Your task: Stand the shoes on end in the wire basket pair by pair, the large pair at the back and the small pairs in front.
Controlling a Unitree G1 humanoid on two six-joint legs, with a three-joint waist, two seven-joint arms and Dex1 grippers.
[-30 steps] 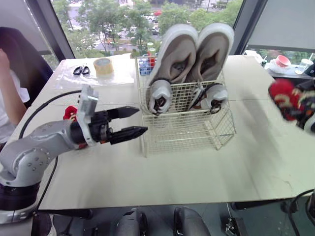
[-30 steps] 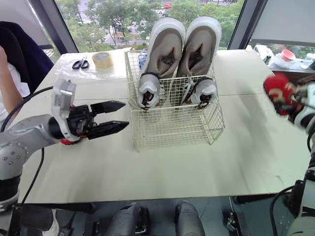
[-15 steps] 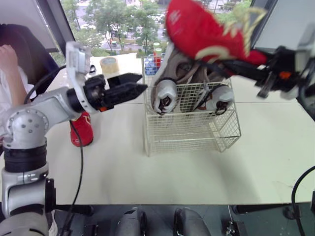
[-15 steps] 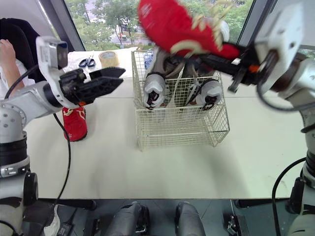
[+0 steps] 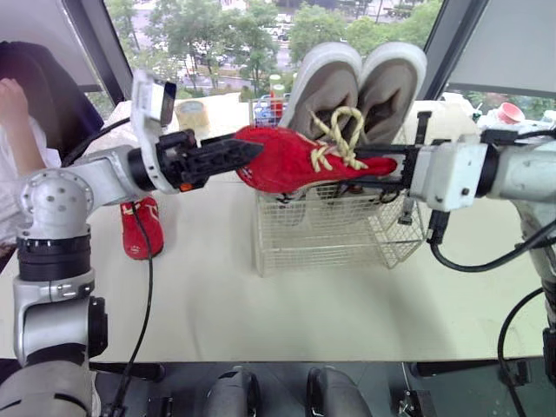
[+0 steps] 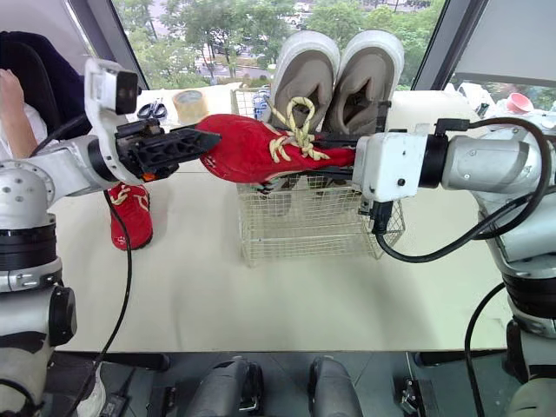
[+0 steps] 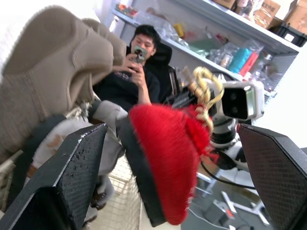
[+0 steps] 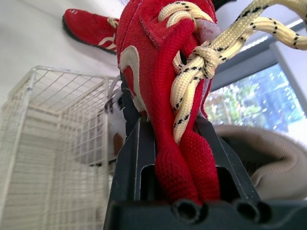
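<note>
Right gripper [image 5: 369, 165] was found closed on the heel of a red shoe [image 5: 295, 161], one finger clamped on each side of the heel. The shoe was held roughly level above the wire basket [image 5: 330, 239], sole facing down toward the worktop, cream laces uppermost and toe pointing toward the left edge.

Left gripper [image 5: 243, 158] was raised to the same height, fingers spread wide with the toe of the shoe between them. Whether either finger touched the toe could not be confirmed.

The basket stood midway along the worktop, toward the far edge. A large grey pair [image 5: 365, 78] stood on end at its back, toes rising well above the rim. A smaller pale shoe [image 8: 114, 120] showed through the wire in front of that pair.

A second red shoe [image 5: 139, 228] lay on the worktop near the left edge, well apart from the basket.

A tape roll [image 5: 191, 113] and scissors [image 6: 152, 110] lay at the far left corner. A person's arm [image 5: 13, 95] was noted beyond the left edge.
</note>
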